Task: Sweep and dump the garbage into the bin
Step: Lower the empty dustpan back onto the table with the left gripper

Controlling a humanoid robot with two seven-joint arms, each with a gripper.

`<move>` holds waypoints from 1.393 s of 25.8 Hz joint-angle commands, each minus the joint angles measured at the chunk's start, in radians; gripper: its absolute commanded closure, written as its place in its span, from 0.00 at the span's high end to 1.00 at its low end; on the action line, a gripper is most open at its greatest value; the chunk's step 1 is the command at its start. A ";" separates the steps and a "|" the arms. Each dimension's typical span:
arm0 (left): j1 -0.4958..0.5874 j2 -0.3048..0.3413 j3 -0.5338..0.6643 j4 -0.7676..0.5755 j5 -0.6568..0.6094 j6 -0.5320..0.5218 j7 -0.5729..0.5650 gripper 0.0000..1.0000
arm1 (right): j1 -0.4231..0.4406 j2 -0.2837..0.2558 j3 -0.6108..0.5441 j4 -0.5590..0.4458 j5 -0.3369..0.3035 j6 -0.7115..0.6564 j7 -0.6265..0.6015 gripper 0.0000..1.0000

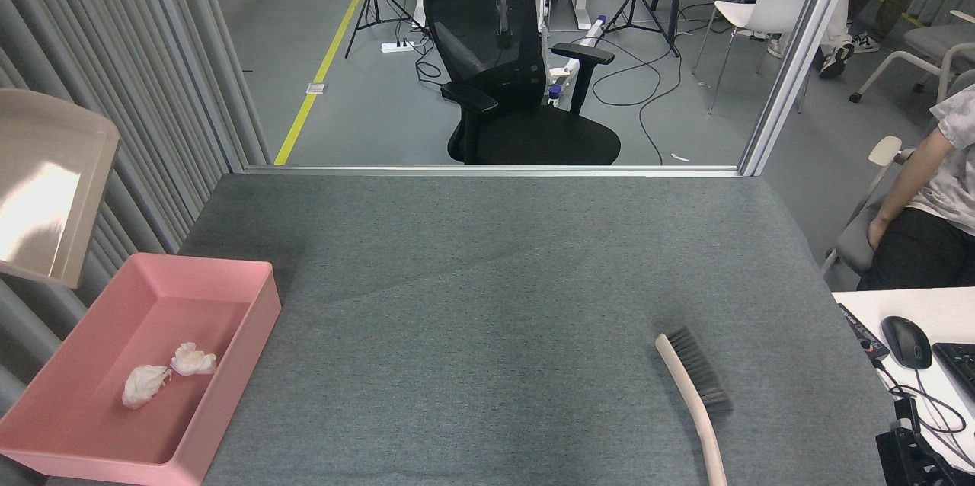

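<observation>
two small crumpled white paper balls (161,374) lie side by side, just apart, inside the shallow rectangular pink plastic bin (228,387) at the grey felt table's (495,303) left edge. a beige plastic dustpan (49,185) hangs tilted above the bin's far end. a beige-handled brush with dark bristles (697,394) lies on the table at right.

Our grey felt worktop (487,280) with a bin and a brush on it.
We see the pink bin (236,364) sitting at the worktop's left edge, and the brush (697,394) lying near the right front, bristles facing right, well apart from the bin.
</observation>
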 commanded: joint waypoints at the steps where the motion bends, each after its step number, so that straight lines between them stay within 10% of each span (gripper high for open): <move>1: -0.007 -0.003 -0.029 -0.084 0.379 0.152 -0.023 0.29 | 0.001 0.002 0.001 0.000 0.000 0.000 0.001 1.00; 12: 0.147 -0.564 -0.313 -0.323 0.048 0.257 -0.017 0.31 | 0.003 0.004 0.008 0.000 0.014 0.002 0.001 1.00; 17: 0.161 -0.690 -0.407 -0.328 -0.078 0.237 -0.004 0.43 | 0.003 0.004 0.008 0.000 0.020 0.002 0.001 1.00; 19: 0.173 -0.693 -0.430 -0.349 -0.108 0.203 0.019 1.00 | 0.003 0.004 0.008 0.000 0.020 0.002 0.001 1.00; 26: 0.173 -0.529 -0.416 -0.417 -0.196 0.129 0.064 1.00 | 0.007 0.011 0.011 0.000 0.021 0.000 -0.001 1.00; 31: 0.185 -0.296 -0.164 -0.450 -0.240 0.111 0.076 1.00 | 0.009 0.014 0.011 -0.002 0.021 0.000 -0.001 1.00; 36: 0.374 -0.186 -0.072 -0.570 -0.292 0.085 0.089 1.00 | 0.056 0.013 0.051 -0.023 0.026 -0.007 -0.005 1.00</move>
